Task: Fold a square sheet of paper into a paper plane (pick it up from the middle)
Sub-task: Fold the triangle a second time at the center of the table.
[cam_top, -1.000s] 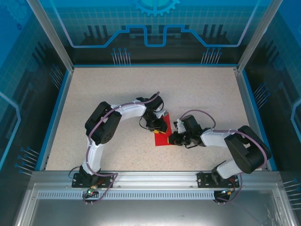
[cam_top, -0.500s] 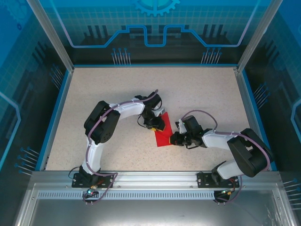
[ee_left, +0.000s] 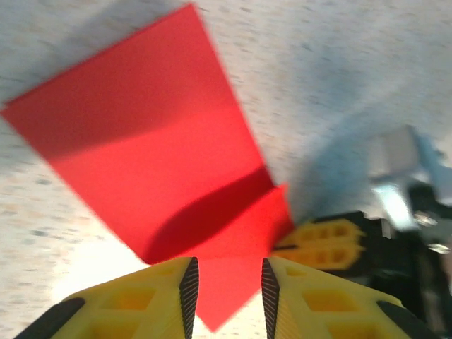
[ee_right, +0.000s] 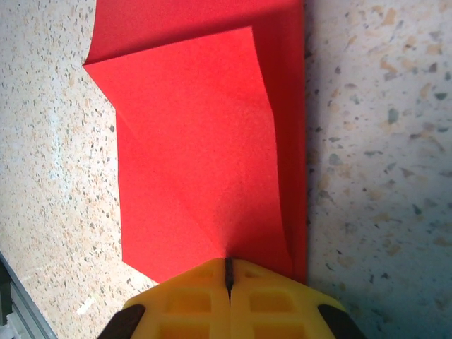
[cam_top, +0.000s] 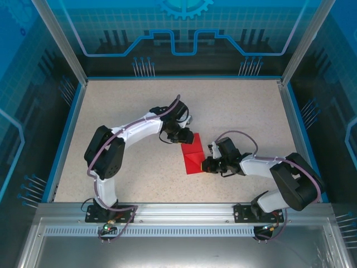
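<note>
Red paper (cam_top: 193, 157), partly folded, sits pinched at one edge by my right gripper (ee_right: 228, 267), my left gripper's (ee_left: 227, 272) spread fingers empty above it.

Right yellow claw (ee_right: 228, 274) at bottom edge, fingers pressed together, pinching near edge of thin bright red folded paper sheet (ee_right: 198, 141). Upper flap lies creased over lower layer. Sheet rests on speckled beige surface (ee_right: 374, 141). Grey rail (ee_right: 18, 300) at lower-left corner.

Your arms (cam_top: 139, 125) are white with black joints (cam_top: 106, 159). Purple cables (cam_top: 237, 132) loop from each base (cam_top: 106, 211). Yellow fingers (ee_left: 141, 296) carry black ribbed pads (ee_left: 189, 289).
</note>
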Controlling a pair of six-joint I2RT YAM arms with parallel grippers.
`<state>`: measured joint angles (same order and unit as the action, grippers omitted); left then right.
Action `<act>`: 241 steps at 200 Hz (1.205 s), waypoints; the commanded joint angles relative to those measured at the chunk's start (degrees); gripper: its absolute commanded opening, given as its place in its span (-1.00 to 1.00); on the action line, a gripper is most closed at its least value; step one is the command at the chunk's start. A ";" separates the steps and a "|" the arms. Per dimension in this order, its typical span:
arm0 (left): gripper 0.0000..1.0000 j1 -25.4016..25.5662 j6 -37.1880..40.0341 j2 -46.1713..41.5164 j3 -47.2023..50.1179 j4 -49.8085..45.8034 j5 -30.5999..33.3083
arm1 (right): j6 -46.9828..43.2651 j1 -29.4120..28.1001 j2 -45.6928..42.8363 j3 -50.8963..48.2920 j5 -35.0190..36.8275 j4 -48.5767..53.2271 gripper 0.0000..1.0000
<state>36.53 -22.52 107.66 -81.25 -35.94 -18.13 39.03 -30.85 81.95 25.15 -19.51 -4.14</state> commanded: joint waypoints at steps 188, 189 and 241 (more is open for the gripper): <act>-0.51 4.38 -13.15 7.93 16.41 19.37 -6.32 | -0.40 -1.23 -0.57 -2.23 3.47 10.82 -0.99; -0.51 4.31 -13.15 7.93 16.49 19.40 -6.27 | -0.42 -1.23 -0.52 -2.22 3.45 10.87 -0.99; -0.52 1.04 -13.20 8.36 16.91 19.78 -2.85 | -0.18 -1.19 -0.48 -2.66 3.70 11.26 -1.00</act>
<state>40.82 -37.12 113.65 -66.22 -13.65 -28.29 39.00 -31.16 80.62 25.06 -18.83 -1.74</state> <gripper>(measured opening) 0.244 0.045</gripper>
